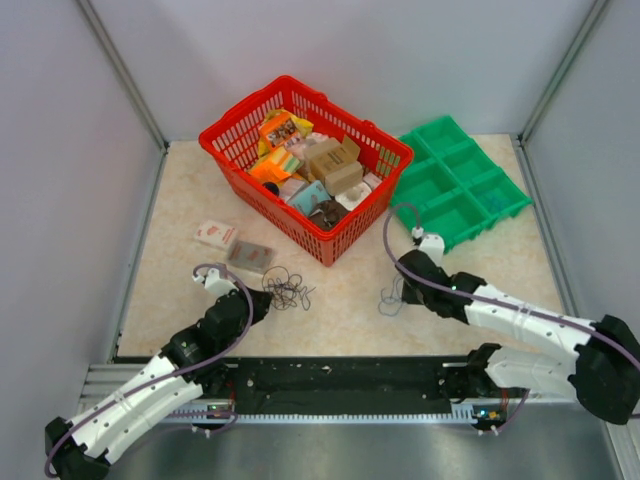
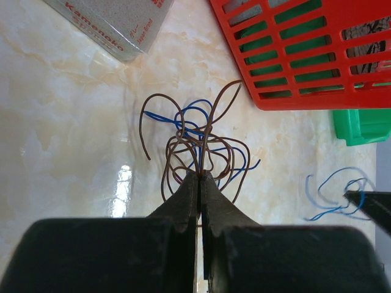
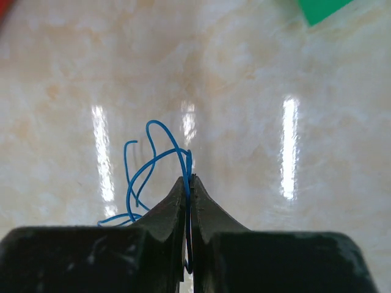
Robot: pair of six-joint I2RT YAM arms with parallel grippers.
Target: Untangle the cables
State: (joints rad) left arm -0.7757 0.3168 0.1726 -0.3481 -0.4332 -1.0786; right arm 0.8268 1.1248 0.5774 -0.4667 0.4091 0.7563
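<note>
A tangle of thin brown and blue cables [image 2: 198, 143] lies on the marble table; it shows as a dark knot [image 1: 288, 291] in the top view. My left gripper [image 2: 200, 175] [image 1: 266, 300] is shut on strands of this tangle at its near edge. A separate blue cable [image 3: 149, 168] forms small loops further right [image 1: 390, 298] [image 2: 335, 194]. My right gripper [image 3: 189, 180] [image 1: 404, 276] is shut on this blue cable, which runs between the jaws.
A red basket [image 1: 230, 130] full of packets stands at the back centre, also showing in the left wrist view [image 2: 293, 55]. A green compartment tray [image 1: 462, 185] sits at the back right. Two small packets [image 1: 215, 234] [image 1: 251, 256] lie left of the basket.
</note>
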